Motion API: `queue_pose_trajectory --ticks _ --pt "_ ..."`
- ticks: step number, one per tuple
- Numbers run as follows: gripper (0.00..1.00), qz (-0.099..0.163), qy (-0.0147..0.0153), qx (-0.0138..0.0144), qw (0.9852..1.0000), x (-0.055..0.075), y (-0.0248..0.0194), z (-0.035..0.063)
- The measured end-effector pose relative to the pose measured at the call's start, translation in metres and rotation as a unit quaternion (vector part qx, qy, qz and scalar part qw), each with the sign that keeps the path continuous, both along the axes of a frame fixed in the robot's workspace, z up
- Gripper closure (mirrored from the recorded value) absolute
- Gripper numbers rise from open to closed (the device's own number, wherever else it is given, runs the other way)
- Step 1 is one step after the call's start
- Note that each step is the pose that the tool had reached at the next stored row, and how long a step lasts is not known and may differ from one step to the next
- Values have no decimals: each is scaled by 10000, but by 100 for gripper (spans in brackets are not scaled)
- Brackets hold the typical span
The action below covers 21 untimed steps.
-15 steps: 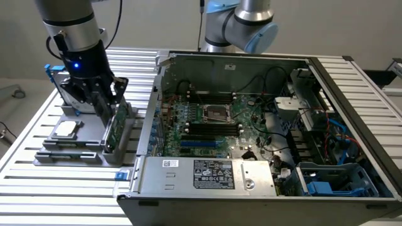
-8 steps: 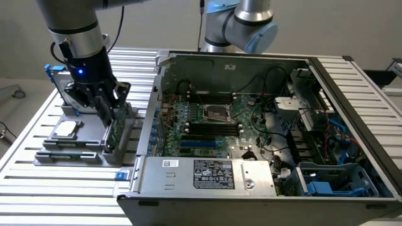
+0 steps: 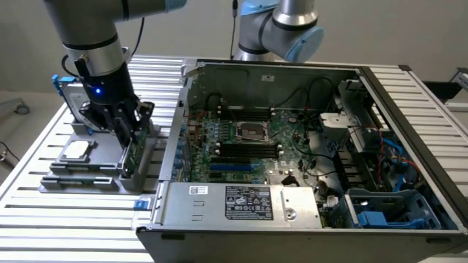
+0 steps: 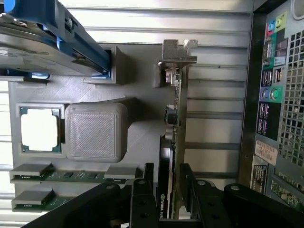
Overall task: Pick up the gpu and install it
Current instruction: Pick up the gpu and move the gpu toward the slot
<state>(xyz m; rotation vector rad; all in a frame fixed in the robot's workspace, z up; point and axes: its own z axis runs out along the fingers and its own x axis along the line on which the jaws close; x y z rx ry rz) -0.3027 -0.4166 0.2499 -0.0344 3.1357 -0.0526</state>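
Observation:
The gpu (image 3: 136, 149) stands on edge in a slot of the grey holder tray (image 3: 80, 181) on the exterior view's left, beside the open computer case (image 3: 409, 109). In the wrist view the gpu (image 4: 174, 116) is a thin green card with a black shroud and a silver end bracket at its far end. My gripper (image 3: 130, 130) is lowered over the card. Its black fingers (image 4: 144, 190) straddle the card's near end, one on each side. My gripper (image 4: 166, 168) is open, with slim gaps to the card.
The holder tray (image 4: 137, 90) also carries a processor chip (image 4: 40, 128), a silver hard drive in a blue frame (image 4: 52, 38) and green memory sticks (image 4: 66, 175). The motherboard (image 3: 249, 148) lies exposed inside the case. A second arm (image 3: 281, 27) stands behind the case.

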Motion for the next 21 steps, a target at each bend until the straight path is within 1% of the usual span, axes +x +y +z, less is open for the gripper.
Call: queue_pose_trajectory --ticks 2,3,7,9,11,14,15,16,21 --pt "64 0 -33 -1 10000 -1 1 -11" --pt "64 0 -45 -2 10000 0 2 -14" --pt "64 0 -52 -1 10000 -1 5 -25" --pt "64 0 -51 6 10000 -3 5 -27" --pt "64 -1 -53 26 10000 -9 5 -31" --pt "64 -1 -71 105 9999 -18 5 -44" --pt "64 -1 -75 125 9999 -20 5 -49" --pt "64 -1 -76 133 9999 -21 6 -51" --pt "64 -1 -75 134 9999 -31 5 -52"
